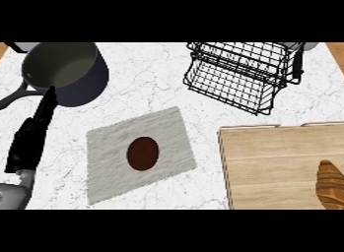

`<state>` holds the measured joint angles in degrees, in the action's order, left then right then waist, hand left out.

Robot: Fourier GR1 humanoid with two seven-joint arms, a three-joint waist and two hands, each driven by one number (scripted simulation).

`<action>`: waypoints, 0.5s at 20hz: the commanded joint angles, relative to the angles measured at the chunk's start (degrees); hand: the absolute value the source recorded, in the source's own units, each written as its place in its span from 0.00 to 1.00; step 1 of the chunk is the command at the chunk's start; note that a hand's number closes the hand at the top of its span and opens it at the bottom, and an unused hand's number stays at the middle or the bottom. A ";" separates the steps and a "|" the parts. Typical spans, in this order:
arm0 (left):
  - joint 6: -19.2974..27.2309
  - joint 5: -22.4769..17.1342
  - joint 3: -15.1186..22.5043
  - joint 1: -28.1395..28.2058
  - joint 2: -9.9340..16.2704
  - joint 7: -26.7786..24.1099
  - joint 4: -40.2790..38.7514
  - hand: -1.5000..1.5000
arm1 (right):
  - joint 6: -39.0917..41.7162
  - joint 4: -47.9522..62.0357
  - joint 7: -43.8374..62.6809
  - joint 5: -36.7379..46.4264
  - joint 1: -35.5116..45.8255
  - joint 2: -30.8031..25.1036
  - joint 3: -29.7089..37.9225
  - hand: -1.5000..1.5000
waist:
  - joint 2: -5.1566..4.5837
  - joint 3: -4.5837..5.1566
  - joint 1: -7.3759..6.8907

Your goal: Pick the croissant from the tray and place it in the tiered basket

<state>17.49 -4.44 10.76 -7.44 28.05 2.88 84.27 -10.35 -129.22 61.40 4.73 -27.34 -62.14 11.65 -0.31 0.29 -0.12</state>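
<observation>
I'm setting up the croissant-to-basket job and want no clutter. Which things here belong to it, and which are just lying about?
Belongs:
croissant
tray
basket
left hand, open

Lying about:
pot
cloth
brown disc on the cloth

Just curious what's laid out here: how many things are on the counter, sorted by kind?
Golden-brown croissant: 1
Light wooden tray: 1
Black wire tiered basket: 1
Dark grey metal pot with long handle: 1
Grey cloth mat: 1
Dark brown oval on the mat: 1
Total: 6
</observation>
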 commanded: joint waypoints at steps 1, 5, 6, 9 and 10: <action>-1.00 -0.15 -1.41 -4.02 -1.18 -0.07 -4.47 0.50 | 2.77 -2.63 14.72 -1.05 3.87 -1.52 -1.63 0.00 | -0.04 -0.14 -0.01; -1.94 1.16 -0.37 -4.61 -0.60 0.55 -3.50 0.50 | 1.44 1.67 17.86 -2.01 8.64 -0.53 -7.56 0.00 | -0.32 -0.17 -1.46; -1.46 0.37 -0.01 -1.67 -2.36 -1.49 -2.47 0.50 | 3.16 1.06 19.14 -3.98 8.15 -1.06 -7.01 0.00 | -0.13 -0.13 -1.40; -3.45 -0.16 -1.93 -4.55 -0.55 -0.80 -4.26 0.50 | 3.03 4.96 18.60 -1.53 9.73 -0.62 -10.65 0.00 | -0.25 -0.17 -1.46; -2.94 0.04 -2.39 -5.17 0.10 1.97 -3.05 0.50 | 3.99 4.25 19.77 -1.77 10.03 -1.14 -10.97 0.00 | -0.09 -0.19 -1.32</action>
<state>15.69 -3.88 9.85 -11.18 27.02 3.04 81.48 -7.72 -125.72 68.28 2.83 -20.43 -62.92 3.64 -0.46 0.13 -1.35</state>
